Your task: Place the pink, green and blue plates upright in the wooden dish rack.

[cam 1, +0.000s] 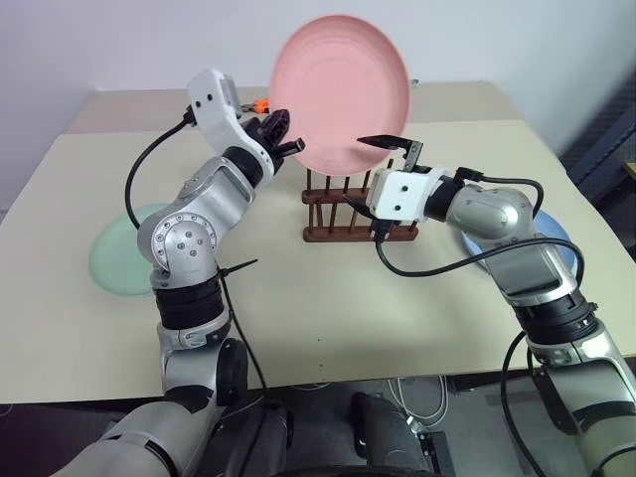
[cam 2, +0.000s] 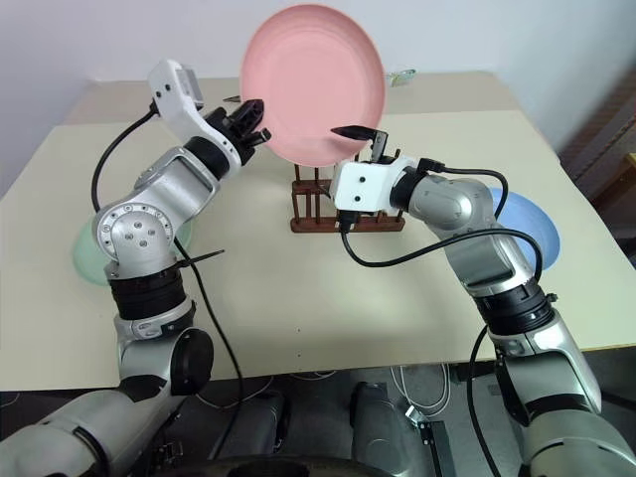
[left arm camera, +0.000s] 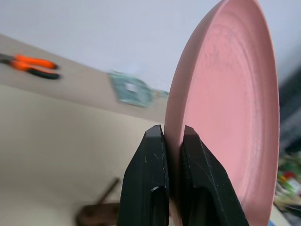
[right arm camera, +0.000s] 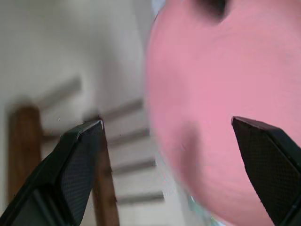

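Pink plate (cam 1: 341, 91) stands on edge above the wooden dish rack (cam 1: 348, 211), its left rim pinched by your left gripper (cam 1: 286, 139). Your right gripper (cam 1: 394, 145) sits spread wide at its right lower edge, gripping nothing.

The pink plate (cam 1: 341, 91) hides the upper ends of the wooden dish rack's (cam 1: 350, 211) pegs at the centre of the left eye view. The left arm covers part of the green plate (cam 1: 117, 253) at the left of that frame, and the right arm covers most of the blue plate (cam 2: 527, 227) at the right. In the left wrist view, a greenish item (left arm camera: 133, 89) at the upper middle is too blurred to identify. The right wrist view shows the rack blurred.
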### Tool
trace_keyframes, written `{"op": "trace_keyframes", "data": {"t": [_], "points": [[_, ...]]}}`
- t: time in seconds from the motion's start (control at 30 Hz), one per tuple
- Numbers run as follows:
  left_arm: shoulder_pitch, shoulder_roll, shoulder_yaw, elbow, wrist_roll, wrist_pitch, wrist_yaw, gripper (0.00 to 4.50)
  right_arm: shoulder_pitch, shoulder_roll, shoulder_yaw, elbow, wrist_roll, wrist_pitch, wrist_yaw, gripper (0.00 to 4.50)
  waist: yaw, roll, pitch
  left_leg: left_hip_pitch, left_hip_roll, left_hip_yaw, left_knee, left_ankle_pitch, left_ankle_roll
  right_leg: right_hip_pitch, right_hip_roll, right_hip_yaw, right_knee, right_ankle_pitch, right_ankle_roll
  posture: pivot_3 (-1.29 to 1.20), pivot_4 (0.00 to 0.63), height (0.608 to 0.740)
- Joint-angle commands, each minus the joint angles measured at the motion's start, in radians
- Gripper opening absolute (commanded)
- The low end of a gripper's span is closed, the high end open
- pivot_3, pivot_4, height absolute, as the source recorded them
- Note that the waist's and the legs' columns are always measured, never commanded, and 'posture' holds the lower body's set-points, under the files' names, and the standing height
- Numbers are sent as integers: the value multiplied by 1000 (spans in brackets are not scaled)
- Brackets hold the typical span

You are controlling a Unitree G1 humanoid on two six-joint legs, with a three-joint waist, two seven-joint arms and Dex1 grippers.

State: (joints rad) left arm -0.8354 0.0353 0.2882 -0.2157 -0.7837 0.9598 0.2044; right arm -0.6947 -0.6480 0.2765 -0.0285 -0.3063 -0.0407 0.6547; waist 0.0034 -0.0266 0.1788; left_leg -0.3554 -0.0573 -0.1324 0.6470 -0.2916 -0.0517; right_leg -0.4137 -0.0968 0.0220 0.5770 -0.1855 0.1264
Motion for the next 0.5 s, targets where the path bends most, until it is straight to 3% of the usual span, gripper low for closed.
{"op": "trace_keyframes", "data": {"t": [0.03,0.1,0.3,0.33,0.5], "points": [[-18,6,-22,-57,-29,34,-4,8,-26,-16,11,40,-70,-82,-36,4245,-2,0,0,0,0,0,0,0,0,0,0,0,0,0,0,0,150,740],[-14,-8,-1,-61,-54,43,10,0,-21,-16,7,55,-91,-96,-45,3626,-2,0,0,0,0,0,0,0,0,0,0,0,0,0,0,0,150,740],[-6,-10,43,-53,-90,53,23,0,-3,-15,-22,46,-139,-115,-102,614,1,0,0,0,0,0,0,0,0,0,0,0,0,0,0,0,150,740],[-9,-18,58,-51,-110,49,23,796,-1,-16,-27,45,-146,-120,-114,43,1,0,0,0,0,0,0,0,0,0,0,0,0,0,0,0,150,740],[-32,3,118,-33,-125,-31,28,3178,23,-23,-74,17,-127,-134,-137,0,6,0,0,0,0,0,1,0,0,0,0,1,0,0,0,0,150,740]]}}
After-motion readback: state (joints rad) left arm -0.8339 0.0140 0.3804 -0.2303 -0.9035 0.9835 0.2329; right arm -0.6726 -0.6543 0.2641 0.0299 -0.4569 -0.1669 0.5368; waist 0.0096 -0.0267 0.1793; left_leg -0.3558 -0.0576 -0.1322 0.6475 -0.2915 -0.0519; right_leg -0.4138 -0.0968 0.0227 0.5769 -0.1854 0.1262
